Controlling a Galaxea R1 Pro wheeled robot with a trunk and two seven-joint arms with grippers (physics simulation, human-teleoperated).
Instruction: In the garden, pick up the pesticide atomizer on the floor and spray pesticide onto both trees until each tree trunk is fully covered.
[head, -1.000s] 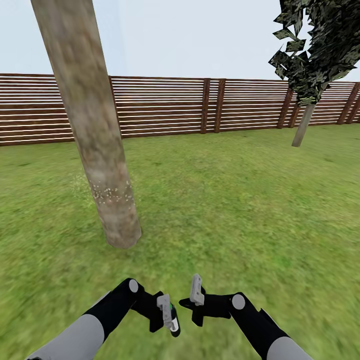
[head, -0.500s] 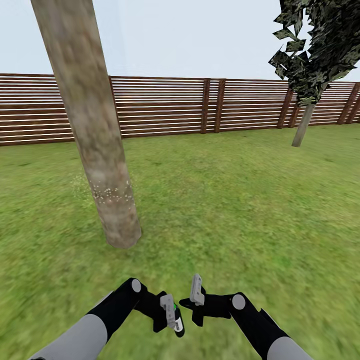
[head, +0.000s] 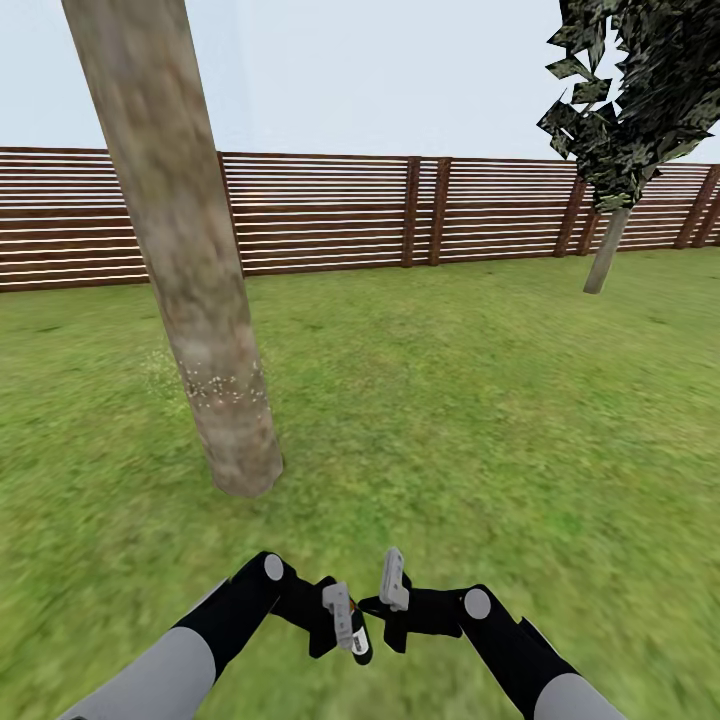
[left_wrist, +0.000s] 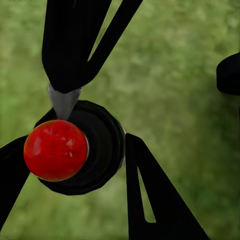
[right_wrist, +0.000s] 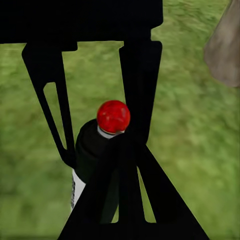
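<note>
Left gripper (head: 344, 617): fingers pinched on the spray bottle (head: 357, 636), a dark bottle with a red cap (left_wrist: 55, 150), held low over the grass (head: 470, 420). Right gripper (head: 393, 582): close beside the bottle; grip state cannot be told. Tree trunk (head: 190, 270): ahead to the left, pale specks low on the bark. Second tree (head: 625, 110): far right, near the slatted fence (head: 330, 210).

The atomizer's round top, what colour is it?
Bright red, on the black atomizer; the left wrist view shows it best.
</note>
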